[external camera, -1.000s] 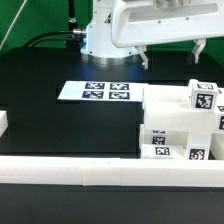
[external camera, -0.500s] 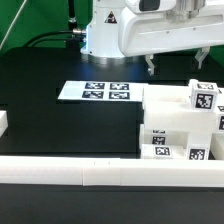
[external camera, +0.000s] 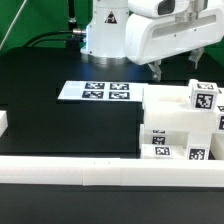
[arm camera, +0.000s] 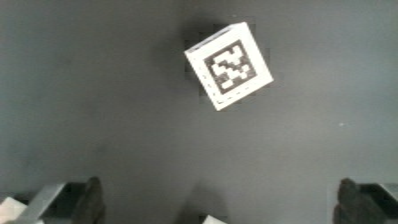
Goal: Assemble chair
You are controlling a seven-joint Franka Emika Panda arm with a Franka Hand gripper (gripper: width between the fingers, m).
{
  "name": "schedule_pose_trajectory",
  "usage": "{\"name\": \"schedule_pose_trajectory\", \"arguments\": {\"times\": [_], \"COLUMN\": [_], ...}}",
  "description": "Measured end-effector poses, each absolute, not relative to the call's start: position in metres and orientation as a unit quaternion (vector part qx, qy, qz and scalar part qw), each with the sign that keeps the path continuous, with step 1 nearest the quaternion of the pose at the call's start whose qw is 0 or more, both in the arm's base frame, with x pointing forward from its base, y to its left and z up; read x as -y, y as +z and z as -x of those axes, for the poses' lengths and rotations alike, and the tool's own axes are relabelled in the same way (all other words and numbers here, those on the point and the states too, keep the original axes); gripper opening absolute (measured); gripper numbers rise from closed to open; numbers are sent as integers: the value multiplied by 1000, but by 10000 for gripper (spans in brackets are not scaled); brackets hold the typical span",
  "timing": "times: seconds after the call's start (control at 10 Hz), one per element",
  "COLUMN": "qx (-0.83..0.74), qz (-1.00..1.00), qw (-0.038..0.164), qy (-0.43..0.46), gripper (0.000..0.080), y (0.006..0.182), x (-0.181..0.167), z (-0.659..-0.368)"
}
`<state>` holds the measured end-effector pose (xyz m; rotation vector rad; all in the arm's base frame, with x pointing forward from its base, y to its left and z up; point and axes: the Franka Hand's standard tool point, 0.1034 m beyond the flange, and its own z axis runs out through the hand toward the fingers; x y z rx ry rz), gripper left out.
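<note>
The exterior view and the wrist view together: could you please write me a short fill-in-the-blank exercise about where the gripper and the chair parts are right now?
1. The gripper hangs above the table with its jaws ____.
2. Between its fingers the gripper holds ____.
3. The marker board lies flat and carries ____ tags.
4. The chair parts are stacked at the exterior view's ____ side.

Missing words: open; nothing; four; right

Glossy white arm (external camera: 165, 35), dark fingertips (external camera: 158, 72)
</note>
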<state>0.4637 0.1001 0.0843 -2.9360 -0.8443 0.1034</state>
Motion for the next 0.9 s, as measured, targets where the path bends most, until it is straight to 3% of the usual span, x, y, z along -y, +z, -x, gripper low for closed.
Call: {"name": "schedule_pose_trajectory", "arguments": {"times": [0.2,0.6,0.9], "qx": [311,339,339], "qz": [950,941,941], "qw": [35,10,10], "qy": [11,-8,-1], "gripper": [649,649,649], "y": [77,31,18], "x": [-95,-85,-91], "z": [-462,-436,-432]}}
